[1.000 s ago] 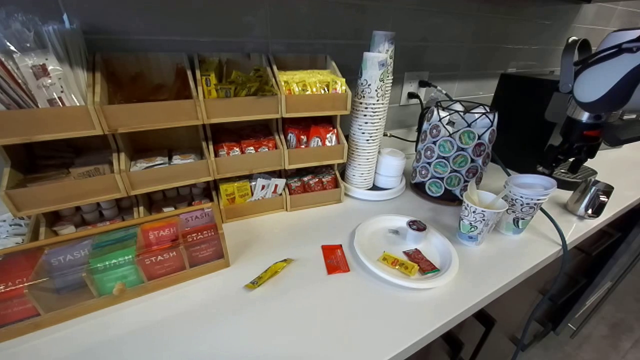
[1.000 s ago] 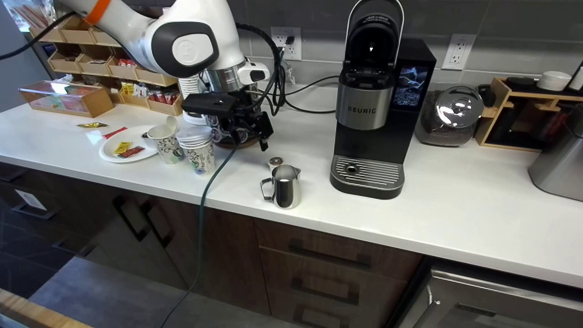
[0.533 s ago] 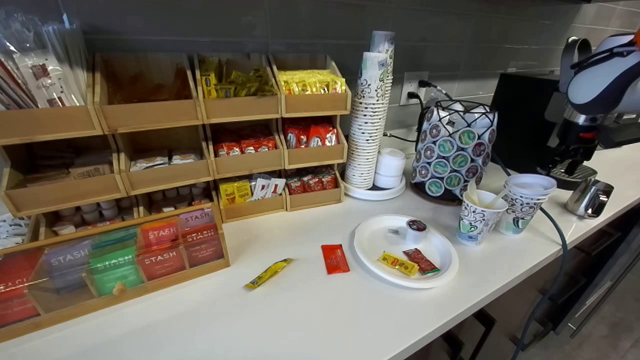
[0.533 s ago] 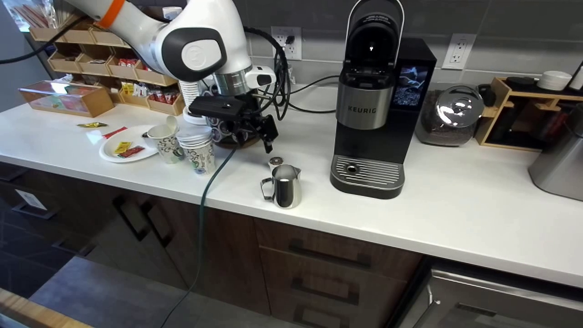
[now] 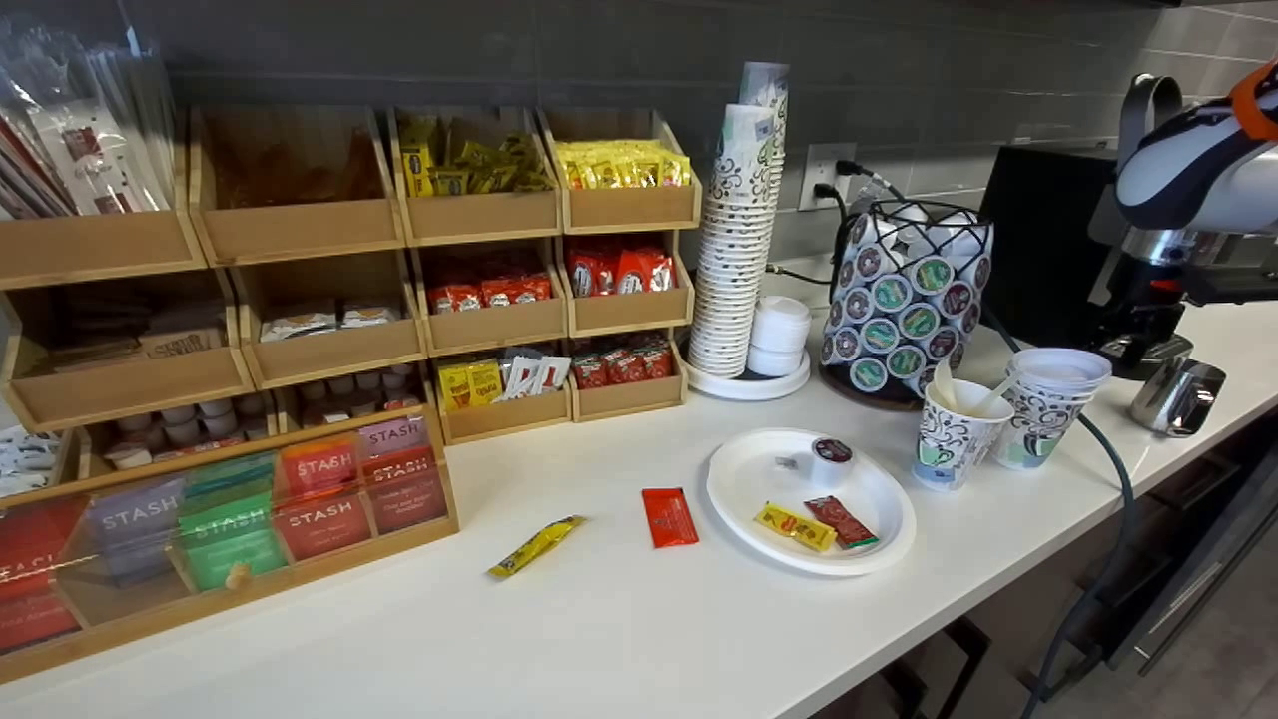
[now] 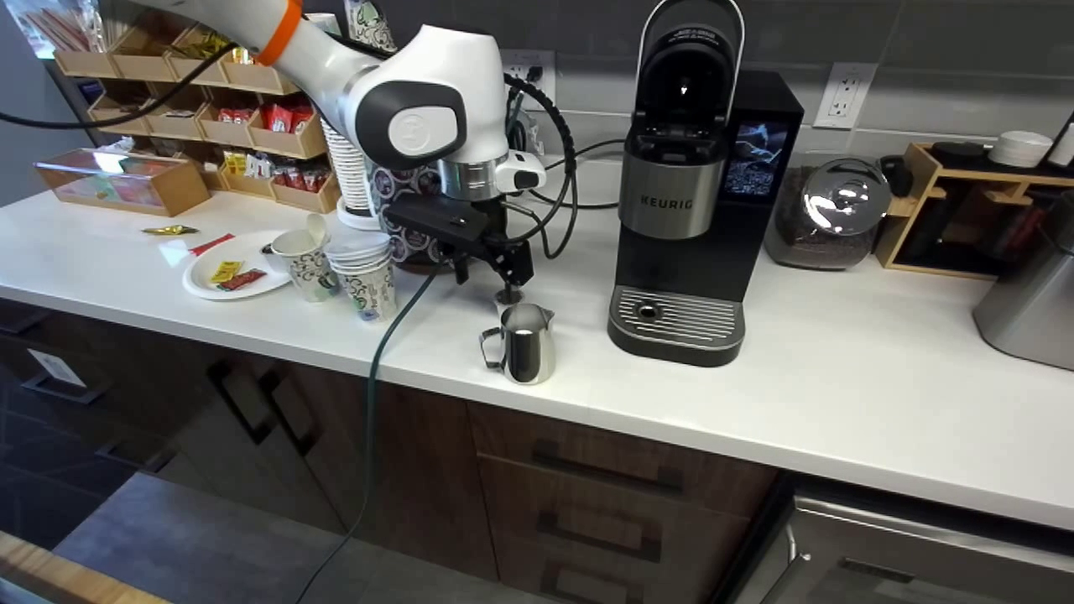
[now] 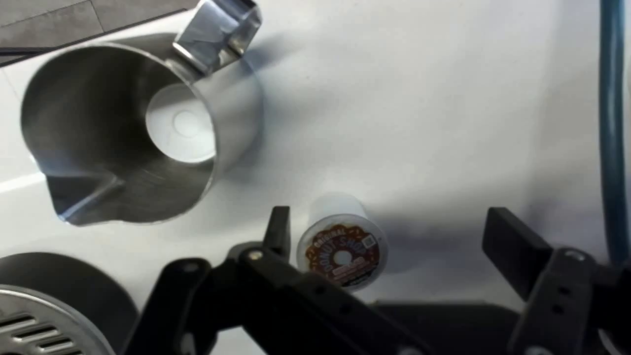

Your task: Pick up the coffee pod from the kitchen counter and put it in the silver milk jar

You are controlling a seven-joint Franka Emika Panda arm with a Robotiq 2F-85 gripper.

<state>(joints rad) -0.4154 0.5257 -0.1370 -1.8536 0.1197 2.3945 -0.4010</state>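
Shifted closer to the coffee pod (image 7: 342, 249), the gripper (image 7: 387, 219), spread wide and empty, seems mid-reach and should centre before gripping, its height hard to judge.

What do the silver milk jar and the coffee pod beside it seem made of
The silver milk jar looks like polished metal, probably stainless steel: mirror-like reflections outside, duller inside. The coffee pod looks like plastic, going by its smooth white side; its printed lid may be foil or film, I can't tell.
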